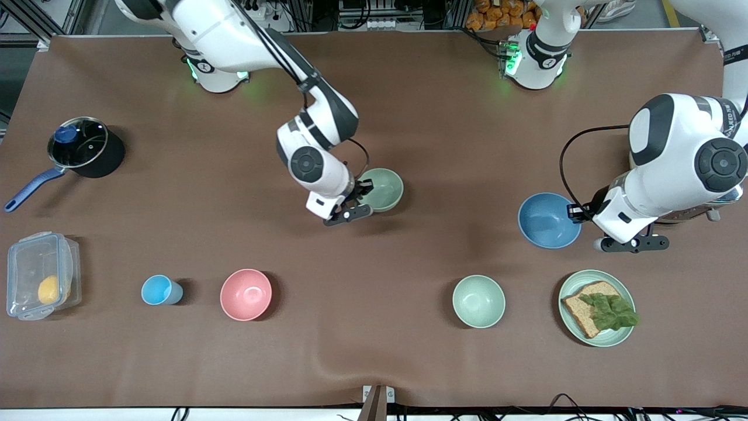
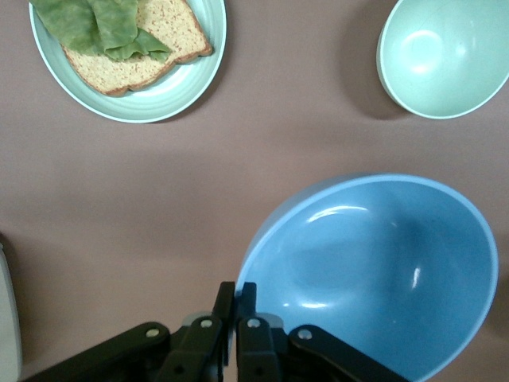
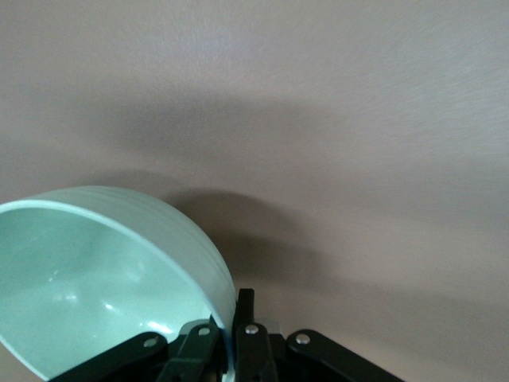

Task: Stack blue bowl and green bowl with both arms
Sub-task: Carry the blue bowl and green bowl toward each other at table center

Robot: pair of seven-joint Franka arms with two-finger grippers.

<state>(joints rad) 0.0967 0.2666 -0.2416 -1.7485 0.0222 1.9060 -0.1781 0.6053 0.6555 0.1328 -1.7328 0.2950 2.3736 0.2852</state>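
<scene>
The right claw (image 1: pixel 363 197) is clamped on the rim of the round, matte, sage-green bowl (image 1: pixel 383 188), near the middle of the brown-covered desk (image 1: pixel 421 117). In the right wrist view its fingers (image 3: pixel 238 318) pinch the wall of the green bowl (image 3: pixel 95 270), which tilts and casts a dark shadow on the desk.

The left claw (image 1: pixel 578 211) grips the rim of the round, matte, medium-blue bowl (image 1: pixel 548 220) toward the left arm's end of the desk. The left wrist view shows its fingers (image 2: pixel 236 306) closed tight on the edge of the blue bowl (image 2: pixel 382 270), which leans on a slant.

The two bowls are well apart. Nearer the front camera than the blue bowl sit a paler mint-green bowl (image 1: pixel 478 301) and a mint-green plate (image 1: pixel 596 307) carrying a slice of brown bread with a green lettuce leaf (image 1: pixel 608 310). Toward the right arm's end lie a round pink bowl (image 1: pixel 246 294), a small light-blue cup (image 1: pixel 159 290), a clear plastic box (image 1: pixel 41 275) holding something yellow, and a black saucepan (image 1: pixel 85 147) with a glass lid and blue handle.
</scene>
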